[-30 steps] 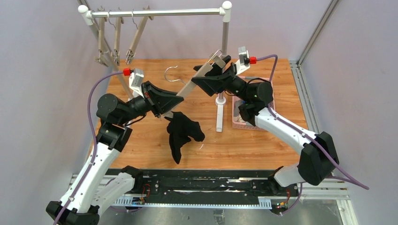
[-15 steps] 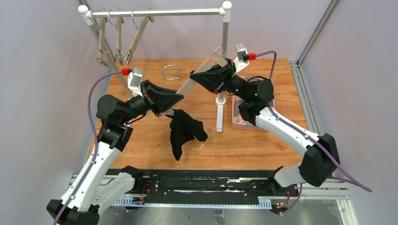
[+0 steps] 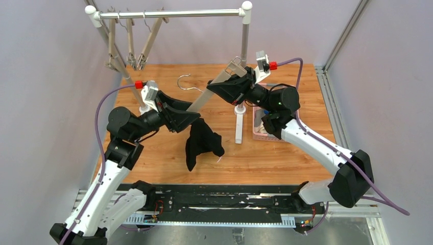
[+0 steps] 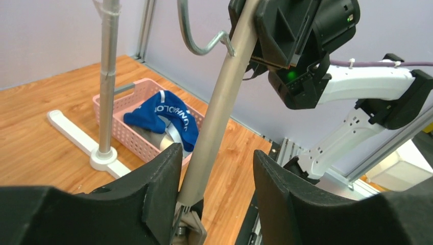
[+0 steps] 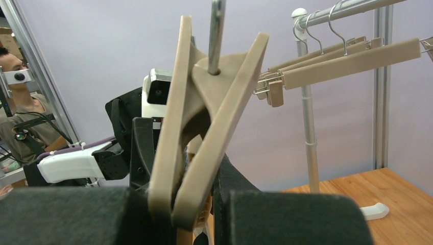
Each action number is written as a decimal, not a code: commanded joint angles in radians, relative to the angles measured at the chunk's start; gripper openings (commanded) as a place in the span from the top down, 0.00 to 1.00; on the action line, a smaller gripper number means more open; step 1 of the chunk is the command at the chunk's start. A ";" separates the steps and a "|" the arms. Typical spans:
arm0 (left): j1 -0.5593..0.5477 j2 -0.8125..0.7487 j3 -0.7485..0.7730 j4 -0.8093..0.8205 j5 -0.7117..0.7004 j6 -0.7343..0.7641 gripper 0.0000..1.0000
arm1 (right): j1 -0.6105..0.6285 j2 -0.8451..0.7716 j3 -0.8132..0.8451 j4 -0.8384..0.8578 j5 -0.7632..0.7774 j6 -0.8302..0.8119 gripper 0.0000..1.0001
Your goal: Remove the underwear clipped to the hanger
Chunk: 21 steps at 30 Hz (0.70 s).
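Note:
A beige clip hanger (image 3: pixel 205 96) slants across the middle, held up in the air. My right gripper (image 3: pixel 216 86) is shut on its upper end, squeezing the clip (image 5: pixel 204 122) between its fingers. My left gripper (image 3: pixel 192 118) stands open around the hanger's lower end; the bar (image 4: pixel 217 109) leans on one finger with a gap to the other. The black underwear (image 3: pixel 201 143) hangs at that lower end, just below my left gripper (image 4: pixel 217 159); the clip holding it is hidden. Blue underwear (image 4: pixel 163 109) with white lettering lies in the pink basket (image 4: pixel 118 120).
The clothes rack rail (image 3: pixel 173 14) at the back carries three empty hangers (image 3: pixel 127 46). Its right post (image 3: pixel 240 109) and white foot stand mid-table, next to the pink basket (image 3: pixel 257 130). A person (image 5: pixel 15 112) shows at the left of the right wrist view.
My right gripper shut on the hanger's upper clip. My left gripper then opened and shifted slightly down. The black underwear swung a little.

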 commanded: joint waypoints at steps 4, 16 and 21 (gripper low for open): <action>-0.009 -0.042 0.003 -0.129 0.014 0.116 0.39 | 0.002 -0.051 0.000 0.053 0.002 -0.020 0.99; -0.008 -0.064 -0.028 -0.184 -0.052 0.175 0.35 | 0.002 -0.079 -0.015 0.071 0.000 0.003 1.00; -0.008 -0.050 -0.028 -0.175 -0.069 0.166 0.34 | 0.002 -0.089 -0.021 0.072 0.002 0.003 0.99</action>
